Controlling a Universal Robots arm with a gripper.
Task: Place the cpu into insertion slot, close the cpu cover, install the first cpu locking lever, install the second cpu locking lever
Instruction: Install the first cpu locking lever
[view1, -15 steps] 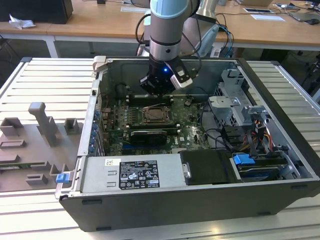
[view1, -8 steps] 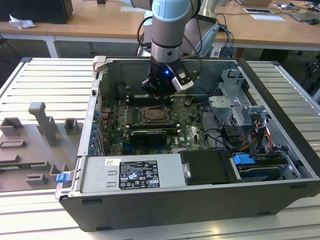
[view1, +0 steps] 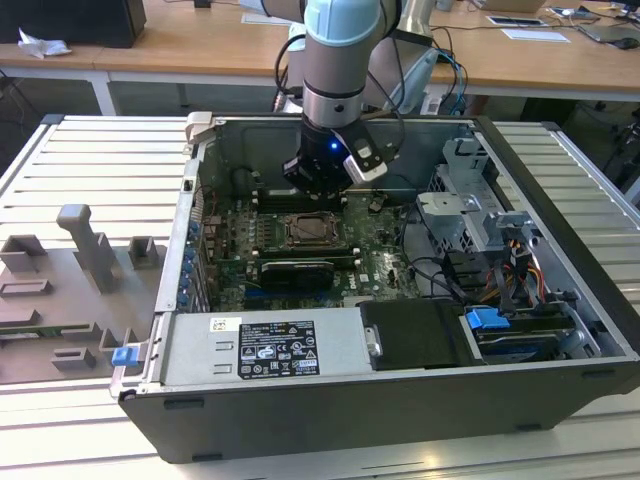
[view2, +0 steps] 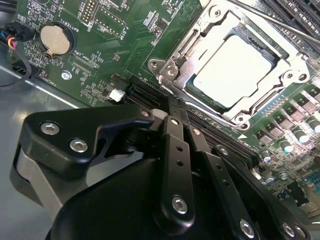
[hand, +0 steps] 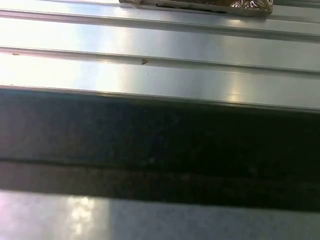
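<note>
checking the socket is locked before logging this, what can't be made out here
- Exterior view: insertion slot too small to judge locking; the tool hides the board behind it.
- Second wrist view: cpu cover partly cut off by the edge; tool covers the near board.
- First wrist view: blurred metal ridges, dark band unidentifiable.

The cpu (view2: 232, 65) lies in the insertion slot (view1: 312, 230), with the cpu cover (view2: 197, 37) lying around its edges. In the exterior view the pincer (view1: 318, 195) hangs just behind and above that slot, a long card (view1: 292, 270) lies just before it, and the drive cage (view1: 470, 210) stands well toward the exterior view's right of it.
</note>
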